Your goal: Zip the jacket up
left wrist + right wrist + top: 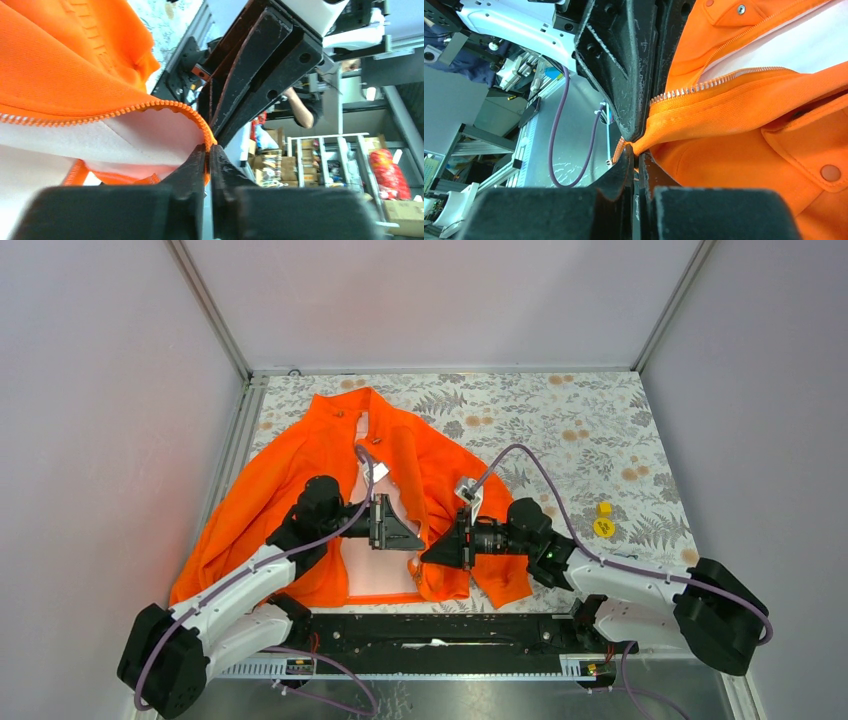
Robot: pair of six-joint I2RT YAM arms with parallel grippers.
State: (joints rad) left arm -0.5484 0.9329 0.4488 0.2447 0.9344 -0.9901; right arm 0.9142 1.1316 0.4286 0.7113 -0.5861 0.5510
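One jacket (300, 480); two pincers — left pincer (415, 538), right pincer (430, 553); two small yellow pieces (603, 528); one table (600, 420).

Both arms reach inward from their near-edge bases. Left gripper (408, 536) and right gripper (432, 552) face each other at centre, tips close together, each with jaws closed on the jacket (300, 455).

Orange jacket (290, 470), unzipped — left fingers (402, 534), right fingers (442, 551) close together at its hem.
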